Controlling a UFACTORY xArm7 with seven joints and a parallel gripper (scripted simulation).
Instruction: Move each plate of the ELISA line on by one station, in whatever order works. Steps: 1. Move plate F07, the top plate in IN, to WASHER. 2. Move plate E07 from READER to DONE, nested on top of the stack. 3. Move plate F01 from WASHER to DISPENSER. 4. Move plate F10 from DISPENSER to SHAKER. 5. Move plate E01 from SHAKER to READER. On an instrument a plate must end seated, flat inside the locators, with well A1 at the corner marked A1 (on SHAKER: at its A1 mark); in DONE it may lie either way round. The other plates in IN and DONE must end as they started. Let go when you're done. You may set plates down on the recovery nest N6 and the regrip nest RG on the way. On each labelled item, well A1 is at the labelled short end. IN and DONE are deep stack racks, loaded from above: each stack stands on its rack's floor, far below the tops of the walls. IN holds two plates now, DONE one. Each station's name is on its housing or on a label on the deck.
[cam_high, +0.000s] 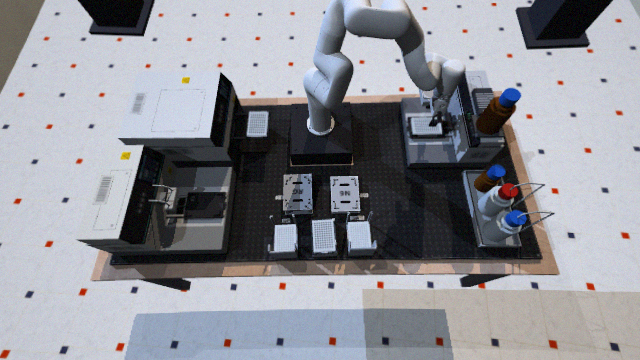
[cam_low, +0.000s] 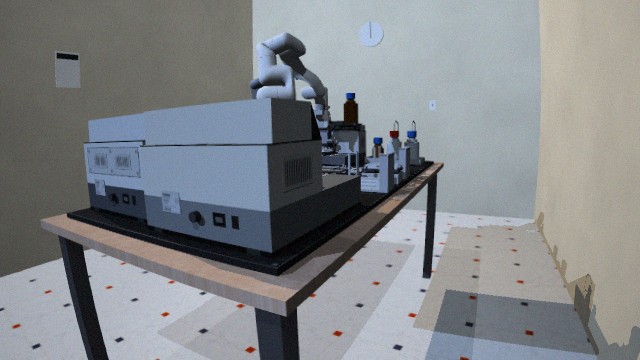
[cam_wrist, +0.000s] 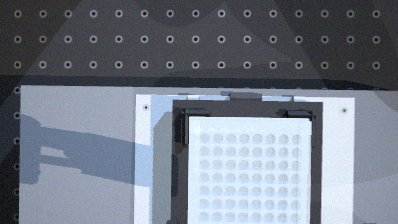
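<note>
One well plate (cam_wrist: 248, 170) seated in black nest (cam_wrist: 177, 131).

Arm arched high from its base, gripper fully open.

The white arm (cam_high: 350, 30) is raised from its pedestal (cam_high: 300, 155) at mid-deck, folded over in a tall arch, and brought down to the right as seen in the top view. The wrist (cam_high: 445, 75) is pointed downward, and the gripper (cam_high: 436, 119) is carried at its end with the fingers spread to their widest; nothing is held between them. In the exterior view only the upper links (cam_low: 280, 65) are seen.
</note>
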